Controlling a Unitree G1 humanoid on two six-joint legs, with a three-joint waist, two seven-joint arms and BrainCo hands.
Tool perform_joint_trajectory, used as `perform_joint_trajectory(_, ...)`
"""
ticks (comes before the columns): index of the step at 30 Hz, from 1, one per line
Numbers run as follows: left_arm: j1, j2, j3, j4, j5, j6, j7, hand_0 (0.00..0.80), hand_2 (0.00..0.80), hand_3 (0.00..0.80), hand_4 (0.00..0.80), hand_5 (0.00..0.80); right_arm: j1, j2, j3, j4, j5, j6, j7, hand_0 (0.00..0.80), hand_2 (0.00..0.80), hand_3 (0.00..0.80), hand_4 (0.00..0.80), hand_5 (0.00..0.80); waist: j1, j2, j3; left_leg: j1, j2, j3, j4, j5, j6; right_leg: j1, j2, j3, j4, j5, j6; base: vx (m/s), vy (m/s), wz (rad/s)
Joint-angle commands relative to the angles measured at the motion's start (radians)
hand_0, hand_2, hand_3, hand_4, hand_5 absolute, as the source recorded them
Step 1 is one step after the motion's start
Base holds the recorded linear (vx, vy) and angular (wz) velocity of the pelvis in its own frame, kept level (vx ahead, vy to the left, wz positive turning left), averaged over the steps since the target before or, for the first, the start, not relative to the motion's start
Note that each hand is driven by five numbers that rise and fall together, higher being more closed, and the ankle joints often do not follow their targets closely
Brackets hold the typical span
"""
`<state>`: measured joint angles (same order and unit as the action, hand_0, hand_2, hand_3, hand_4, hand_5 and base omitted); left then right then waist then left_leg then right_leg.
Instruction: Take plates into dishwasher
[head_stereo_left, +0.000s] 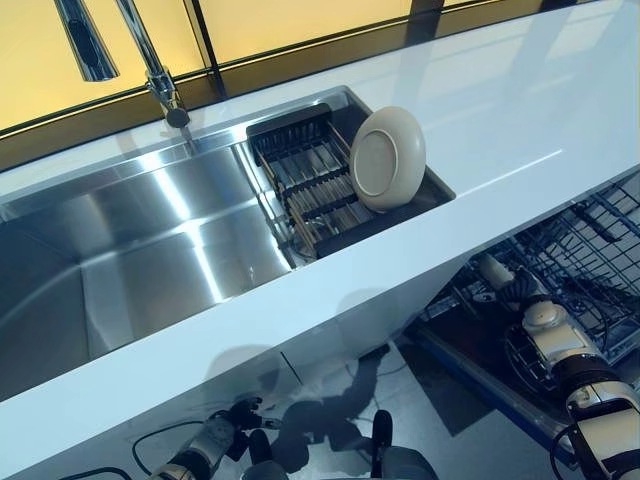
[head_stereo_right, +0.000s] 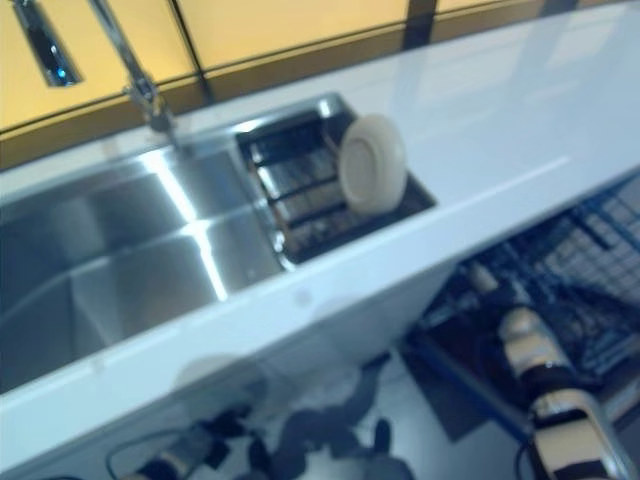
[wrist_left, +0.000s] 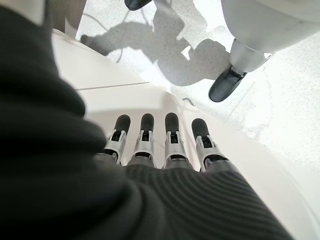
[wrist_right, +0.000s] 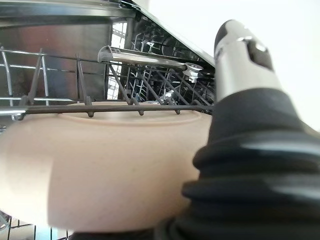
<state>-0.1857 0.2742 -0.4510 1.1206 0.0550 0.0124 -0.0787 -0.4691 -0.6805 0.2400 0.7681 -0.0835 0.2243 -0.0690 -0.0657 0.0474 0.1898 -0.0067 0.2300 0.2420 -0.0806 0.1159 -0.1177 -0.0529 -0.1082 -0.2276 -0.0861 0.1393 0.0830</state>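
A beige plate (wrist_right: 110, 170) fills the right wrist view, lying against my right hand (wrist_right: 241, 60). The thumb rests by the plate's rim and the fingers are hidden under it. The plate is level with the wires of the dishwasher's lower rack (wrist_right: 140, 70). From above, that hand (head_stereo_left: 515, 290) reaches under the counter into the dishwasher rack (head_stereo_left: 590, 250). A second beige plate (head_stereo_left: 385, 160) stands on edge in the dark drying rack (head_stereo_left: 300, 175) at the sink's right end. My left hand (wrist_left: 155, 145) hangs low at the white cabinet front, fingers straight and holding nothing.
The steel sink (head_stereo_left: 150, 250) and its tap (head_stereo_left: 150, 60) lie left of the drying rack. The white counter (head_stereo_left: 520, 110) runs out over the open dishwasher. A white cabinet front (wrist_left: 115, 95) stands close before the left hand.
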Motion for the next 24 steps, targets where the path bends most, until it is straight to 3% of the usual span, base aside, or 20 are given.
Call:
perform_joint_trajectory(1, -0.096, 0.019, -0.007, 0.039, -0.006, -0.016, 0.005, 0.0, 0.0, 0.0, 0.0, 0.0, 0.017, 0.203, 0.104, 0.017, 0.096, -0.001, 0.068, 0.0, 0.0, 0.0, 0.0, 0.0, 0.017, -0.064, 0.073, 0.005, -0.035, -0.008, 0.003, -0.004, 0.01, 0.002, -0.028, 0.027, 0.039, -0.036, -0.008, 0.0, 0.0, 0.0)
perform_joint_trajectory(17, -0.067, 0.037, 0.021, 0.006, 0.011, 0.001, 0.007, 0.0, 0.0, 0.0, 0.0, 0.0, 0.066, 0.145, 0.031, -0.197, 0.118, 0.005, -0.058, 0.0, 0.0, 0.0, 0.0, 0.0, 0.002, -0.085, 0.08, 0.016, -0.027, 0.008, 0.008, -0.013, 0.013, 0.003, -0.021, 0.035, 0.054, -0.042, -0.005, 0.0, 0.0, 0.0)
perform_joint_trajectory(24, -0.032, 0.044, 0.043, 0.0, 0.022, -0.009, 0.008, 0.0, 0.0, 0.0, 0.0, 0.0, 0.136, 0.113, -0.049, -0.28, 0.106, -0.052, -0.094, 0.0, 0.0, 0.0, 0.0, 0.0, -0.009, -0.093, 0.068, 0.031, -0.022, 0.022, 0.007, -0.02, 0.015, 0.013, -0.019, 0.042, 0.049, -0.043, 0.0, 0.029, -0.007, 0.0)
